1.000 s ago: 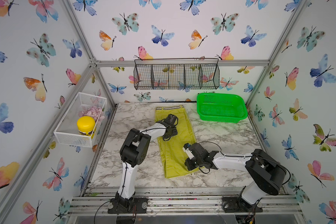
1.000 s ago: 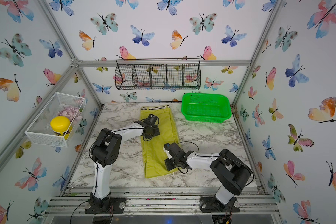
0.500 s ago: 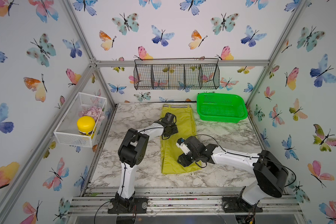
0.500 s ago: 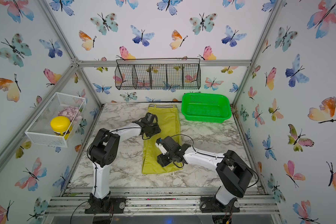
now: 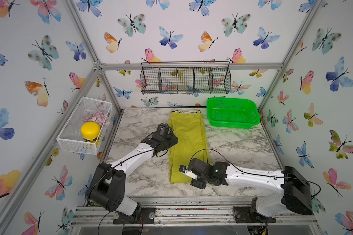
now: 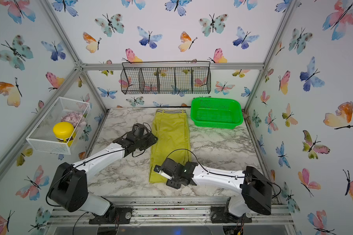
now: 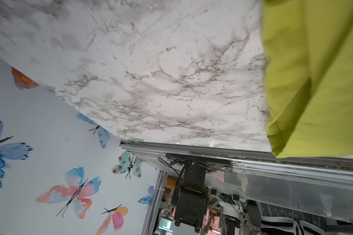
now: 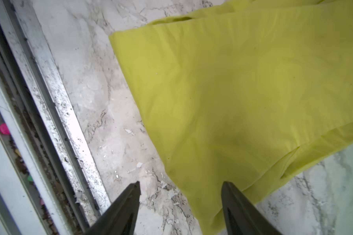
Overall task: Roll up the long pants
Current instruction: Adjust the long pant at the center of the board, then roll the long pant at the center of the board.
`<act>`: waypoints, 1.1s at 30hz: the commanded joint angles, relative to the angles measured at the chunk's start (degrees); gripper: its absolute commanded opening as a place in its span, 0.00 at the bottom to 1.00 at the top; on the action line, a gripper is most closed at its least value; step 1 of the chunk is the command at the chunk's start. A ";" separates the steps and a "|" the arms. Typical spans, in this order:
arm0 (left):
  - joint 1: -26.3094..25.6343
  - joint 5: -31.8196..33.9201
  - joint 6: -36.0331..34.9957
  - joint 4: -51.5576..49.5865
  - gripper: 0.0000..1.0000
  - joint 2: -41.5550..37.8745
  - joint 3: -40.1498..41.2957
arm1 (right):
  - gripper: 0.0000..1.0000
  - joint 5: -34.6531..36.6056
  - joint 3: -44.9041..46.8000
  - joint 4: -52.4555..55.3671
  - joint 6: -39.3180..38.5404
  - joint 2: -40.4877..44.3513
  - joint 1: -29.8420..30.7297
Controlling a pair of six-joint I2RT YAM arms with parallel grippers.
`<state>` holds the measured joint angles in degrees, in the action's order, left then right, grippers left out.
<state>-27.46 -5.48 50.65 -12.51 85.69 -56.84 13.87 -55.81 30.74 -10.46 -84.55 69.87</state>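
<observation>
The long pants point(image 5: 186, 142) are lying flat along the counter point(image 5: 238, 148) with the legs stacked. The striped waistband is sitting at the far edge beside the green basket point(image 5: 233, 124), and the hems are pointing toward the near edge. No roll is showing, so I judge all the rolling is still waiting to be done. The right tool point(image 8: 181, 184) is hovering over the hem end, jaws standing apart and gripping nothing. The left tool point(image 5: 170, 140) is sitting at the pants' side edge; I cannot tell whether it is gaping or closed.
</observation>
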 commanded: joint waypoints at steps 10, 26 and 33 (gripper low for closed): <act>0.32 -7.74 14.73 11.89 0.50 -1.28 11.79 | 0.67 15.80 3.60 -10.95 -6.85 -11.66 8.53; -0.05 -15.33 17.27 16.40 0.50 7.54 14.14 | 0.48 18.86 2.31 -13.96 -7.74 -21.53 8.88; 0.05 -16.05 11.70 11.73 0.46 16.13 10.89 | 0.04 16.84 -2.13 -9.39 -7.18 -22.99 8.88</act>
<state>-27.38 -19.90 65.28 4.91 97.12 -46.35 34.24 -56.71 16.49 -18.15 -105.97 78.83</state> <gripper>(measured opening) 0.484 0.055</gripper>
